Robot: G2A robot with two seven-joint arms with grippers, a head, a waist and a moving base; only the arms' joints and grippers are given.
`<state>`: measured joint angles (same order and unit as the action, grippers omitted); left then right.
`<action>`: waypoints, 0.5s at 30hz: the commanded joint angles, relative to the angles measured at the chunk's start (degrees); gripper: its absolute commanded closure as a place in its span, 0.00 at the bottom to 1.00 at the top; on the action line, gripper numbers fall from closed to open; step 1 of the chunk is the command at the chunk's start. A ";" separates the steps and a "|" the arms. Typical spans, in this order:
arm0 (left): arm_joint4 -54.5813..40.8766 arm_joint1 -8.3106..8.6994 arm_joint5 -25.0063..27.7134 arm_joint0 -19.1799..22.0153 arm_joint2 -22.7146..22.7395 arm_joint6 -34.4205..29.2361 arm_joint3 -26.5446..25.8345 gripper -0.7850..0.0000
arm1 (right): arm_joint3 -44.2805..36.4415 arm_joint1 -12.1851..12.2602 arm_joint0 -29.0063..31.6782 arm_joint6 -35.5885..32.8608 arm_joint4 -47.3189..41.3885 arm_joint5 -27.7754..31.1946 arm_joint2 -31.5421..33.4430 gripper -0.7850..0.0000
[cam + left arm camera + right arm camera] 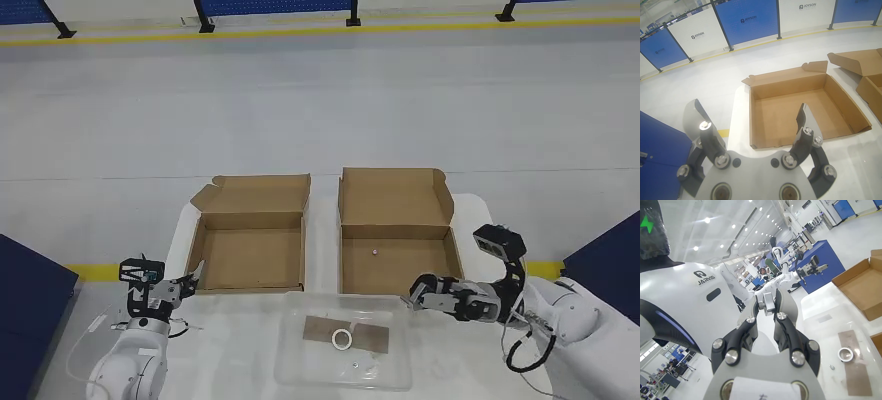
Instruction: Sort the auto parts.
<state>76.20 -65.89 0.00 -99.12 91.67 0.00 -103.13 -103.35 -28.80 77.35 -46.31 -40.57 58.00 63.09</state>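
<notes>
Your right tool (pixel 766 303) is clenched on a small metal part (pixel 769 306); your left tool (pixel 749 108) gapes wide near a cardboard box (pixel 776 117).

Two boxes (pixel 250 258) (pixel 400 272), one tray (pixel 300 372), one ring (pixel 342 339), one block (pixel 768 304).

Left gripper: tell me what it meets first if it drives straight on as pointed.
Likely nothing near; it points about level and high up, so the left gripper would pass over the left cardboard box.

The left box (pixel 250 258) and right box (pixel 400 265) are matt brown cardboard. The tray (pixel 298 368) is clear, glossy plastic. The ring (pixel 342 339) and block (pixel 768 305) look like smooth, shiny metal.
</notes>
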 commanded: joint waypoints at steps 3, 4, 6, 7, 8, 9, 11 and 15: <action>0.00 0.00 0.00 0.00 0.00 0.00 0.00 0.00 | -2.15 1.13 2.83 -0.01 -3.52 0.00 2.72 1.00; 0.00 0.00 0.00 0.00 0.00 0.00 0.00 0.00 | -2.87 1.33 3.26 -0.01 -4.21 0.00 3.24 1.00; 0.00 0.00 0.00 0.00 0.00 0.00 0.00 0.00 | -4.23 1.68 3.73 -0.01 -5.10 0.00 4.17 1.00; 0.00 0.00 0.00 0.00 0.00 0.00 0.00 0.00 | -4.78 1.80 3.90 -0.01 -5.91 0.00 4.51 1.00; 0.00 0.00 0.00 0.00 0.00 0.00 0.00 0.00 | -4.87 1.83 3.96 -0.01 -6.42 0.00 4.61 1.00; 0.00 0.00 0.00 0.00 0.00 0.00 0.00 0.00 | -4.87 1.83 3.96 -0.01 -6.42 0.00 4.61 1.00; 0.00 0.00 0.00 0.00 0.00 0.00 0.00 0.00 | -4.87 1.83 3.96 -0.01 -6.42 0.00 4.61 1.00; 0.00 0.00 0.00 0.00 0.00 0.00 0.00 0.00 | -4.87 1.83 3.96 -0.01 -6.42 0.00 4.61 1.00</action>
<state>76.20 -65.89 0.00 -99.12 91.67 0.00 -103.13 -108.22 -26.97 81.31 -46.31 -46.99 58.00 67.70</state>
